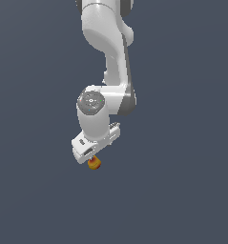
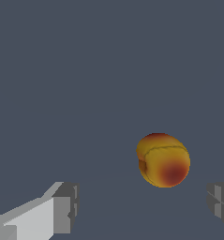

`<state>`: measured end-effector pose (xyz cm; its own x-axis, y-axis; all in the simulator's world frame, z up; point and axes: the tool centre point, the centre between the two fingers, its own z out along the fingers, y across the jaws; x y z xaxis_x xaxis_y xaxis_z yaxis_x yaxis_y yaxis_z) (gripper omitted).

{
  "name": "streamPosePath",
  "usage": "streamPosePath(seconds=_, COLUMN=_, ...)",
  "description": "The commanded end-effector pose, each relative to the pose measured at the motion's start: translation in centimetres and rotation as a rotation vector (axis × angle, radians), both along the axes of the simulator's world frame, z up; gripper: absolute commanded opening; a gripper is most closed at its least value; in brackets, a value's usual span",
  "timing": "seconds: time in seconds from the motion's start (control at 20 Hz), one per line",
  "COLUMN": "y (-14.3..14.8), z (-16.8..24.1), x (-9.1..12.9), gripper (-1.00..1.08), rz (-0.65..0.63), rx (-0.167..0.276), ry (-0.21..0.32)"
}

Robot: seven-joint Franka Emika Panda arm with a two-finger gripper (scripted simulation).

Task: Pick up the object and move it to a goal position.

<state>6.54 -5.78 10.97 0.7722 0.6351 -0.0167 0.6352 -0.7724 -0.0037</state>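
The object [image 2: 163, 160] is a little rounded orange-yellow lump with a dark red blotch on one side, and in the wrist view it sits on the plain grey table [image 2: 85, 70], between the two fingertips but not centred: it's clearly nearer one finger than the other, and I don't see either pad touching it. In the exterior view the object [image 1: 93, 163] peeks out right under the white pincer [image 1: 89, 155], so tiny next to it that you only catch a bit of orange below the hand.

So the pincer [image 2: 141, 208] is spread wide, with nothing in its grip. Both grey fingertips [image 2: 66, 206] show at the edges of the wrist view with a big gap between them and the lump loose in that gap.

My read: this is the reach/approach step, just ahead of the grasp. Can't really tell from either view how far the tips are above the table, so it may need to drop a touch more. Next move looks like: nudge sideways to centre the lump between the fingers, then close. Being round, it could roll or squirt out if the fingers meet it off-centre. No goal marker is visible in either view.
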Motion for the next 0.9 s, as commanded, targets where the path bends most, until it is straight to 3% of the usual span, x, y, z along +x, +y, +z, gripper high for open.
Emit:
streamPosePath(seconds=0.0, y=-0.7, z=-0.5, x=0.6, gripper=1.0, rz=0.061, rx=0.002, ry=-0.003)
streamPosePath(seconds=0.4, y=-2.4, z=-1.8, x=1.8, gripper=1.0, rz=0.204, rx=0.007, ry=-0.01)
streamPosePath(seconds=0.85, y=-3.3, z=-2.5, x=2.4, gripper=1.0, rz=0.273, rx=0.01, ry=-0.014)
